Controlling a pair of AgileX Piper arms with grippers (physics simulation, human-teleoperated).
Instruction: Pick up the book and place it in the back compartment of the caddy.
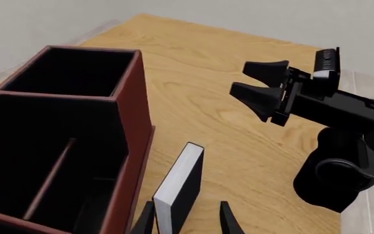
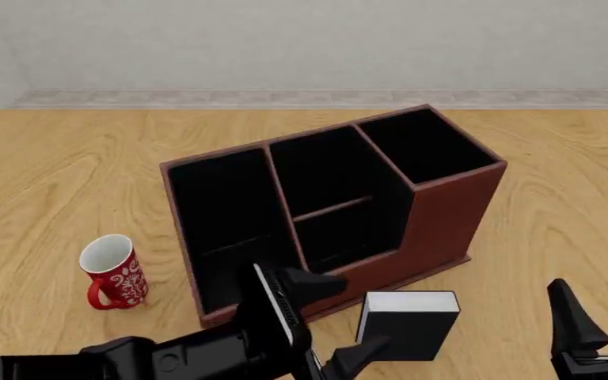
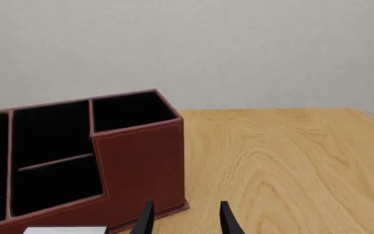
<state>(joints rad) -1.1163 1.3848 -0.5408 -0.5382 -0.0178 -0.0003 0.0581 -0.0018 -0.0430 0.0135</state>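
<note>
Nearest the front camera, at lower left centre of its frame, the left pincer [image 2: 331, 321] reaches toward the small black-covered book with white page edges [image 2: 410, 323]. In the left wrist view the book [image 1: 180, 187] stands on edge between the two fingertips, one close against its cover, the other with a gap; pincer open, nothing gripped yet. Book sits on the light wood tabletop [image 2: 61, 182] at lower centre, just in front of the reddish-brown black-lined caddy [image 2: 431, 229].

Right pincer [image 2: 598, 313], lower right corner, open and empty, apart from the book.

Judgement: centre the fingers across the covers, not the page edges, and close squarely before lifting, or the book may tip against the caddy wall. Target is the back compartment [image 2: 320, 170], above the low cross divider; lift must clear the front wall. Red-and-white mug [image 2: 112, 271] at left, out of the way.
</note>
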